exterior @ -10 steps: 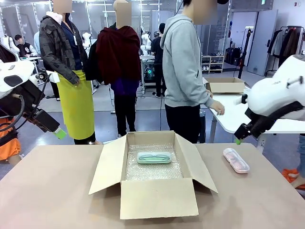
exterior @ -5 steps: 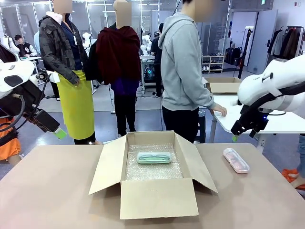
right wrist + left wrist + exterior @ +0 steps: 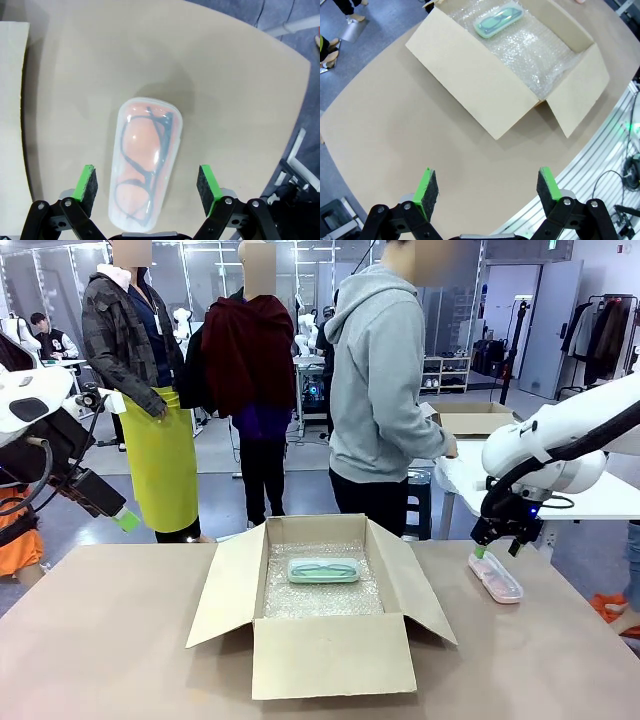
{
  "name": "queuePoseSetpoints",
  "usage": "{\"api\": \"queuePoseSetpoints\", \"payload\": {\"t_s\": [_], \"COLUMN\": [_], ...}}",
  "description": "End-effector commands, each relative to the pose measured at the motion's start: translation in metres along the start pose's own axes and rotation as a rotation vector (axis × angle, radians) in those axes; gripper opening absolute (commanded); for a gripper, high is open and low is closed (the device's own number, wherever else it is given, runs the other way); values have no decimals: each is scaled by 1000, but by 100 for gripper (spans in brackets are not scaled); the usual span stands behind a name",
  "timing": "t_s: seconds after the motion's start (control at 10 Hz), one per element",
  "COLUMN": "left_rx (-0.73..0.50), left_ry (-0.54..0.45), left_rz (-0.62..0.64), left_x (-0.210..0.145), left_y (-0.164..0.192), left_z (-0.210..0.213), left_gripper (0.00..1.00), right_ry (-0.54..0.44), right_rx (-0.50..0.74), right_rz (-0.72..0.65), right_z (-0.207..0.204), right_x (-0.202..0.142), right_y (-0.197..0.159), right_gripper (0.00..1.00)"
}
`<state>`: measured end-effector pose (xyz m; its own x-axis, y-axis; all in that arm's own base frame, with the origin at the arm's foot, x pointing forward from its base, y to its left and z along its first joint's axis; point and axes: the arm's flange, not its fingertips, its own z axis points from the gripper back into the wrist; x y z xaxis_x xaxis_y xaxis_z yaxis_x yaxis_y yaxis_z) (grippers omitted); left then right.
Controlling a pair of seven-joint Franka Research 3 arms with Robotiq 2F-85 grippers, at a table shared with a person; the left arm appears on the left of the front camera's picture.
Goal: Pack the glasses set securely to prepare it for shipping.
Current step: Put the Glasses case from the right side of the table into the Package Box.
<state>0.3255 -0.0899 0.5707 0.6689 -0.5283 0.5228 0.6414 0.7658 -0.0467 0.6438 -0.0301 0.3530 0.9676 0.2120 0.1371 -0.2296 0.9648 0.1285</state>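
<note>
Busy hall with standing people behind a beige worktop (image 3: 110, 640) in the front view. At centre, an open cardboard box (image 3: 330, 655), flaps spread, floor lined with bubble wrap (image 3: 320, 598). On that lining, toward the far wall, the mint-green case (image 3: 323, 570), lying flat. Right of the box, on bare worktop, the pink case (image 3: 497, 580), apart from the box. Just over its far end, the right tool (image 3: 497, 550), pointing down. At picture left, the left tool (image 3: 122, 519), raised, well apart from the box. Beyond the far edge, a person (image 3: 385, 390) in a grey hoodie, turned toward another table.

From the left wrist: left tool (image 3: 487, 187) spread wide, nothing between the green pads. Below it, worktop, box, and mint-green case (image 3: 498, 19) on the wrap.

From the right wrist: right tool (image 3: 146, 186) spread wide, one pad on each side of the pink case (image 3: 147, 150), neither touching it. Dark frames visible through the lid. Box flap at picture left.
</note>
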Motion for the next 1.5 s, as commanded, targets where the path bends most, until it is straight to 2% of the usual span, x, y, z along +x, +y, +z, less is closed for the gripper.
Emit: {"api": "queuePoseSetpoints", "payload": {"t_s": [0.0,0.3,0.5,1.1,1.2,1.3,1.4], "left_rx": [-12,-12,-12,-12,-12,-12,-12], "left_ry": [-24,-24,-24,-24,-24,-24,-24], "left_rz": [-9,-9,-9,-9,-9,-9,-9], "left_x": [1,1,1,1,1,1,1], "left_y": [2,2,2,2,2,2,2], "left_z": [1,1,1,1,1,1,1], "left_gripper": [100,100,100,100,100,100,100], "right_ry": [37,59,69,84,81,79,85], "right_rx": [25,-27,-12,-73,-73,-91,-89], "right_rz": [-31,-62,-81,-122,-121,-119,-121], "right_z": [-3,-27,-35,-54,-52,-51,-50], "right_x": [9,14,15,10,10,9,9], "right_y": [5,7,6,11,12,13,14], "right_gripper": [100,100,100,100,85,80,65]}}
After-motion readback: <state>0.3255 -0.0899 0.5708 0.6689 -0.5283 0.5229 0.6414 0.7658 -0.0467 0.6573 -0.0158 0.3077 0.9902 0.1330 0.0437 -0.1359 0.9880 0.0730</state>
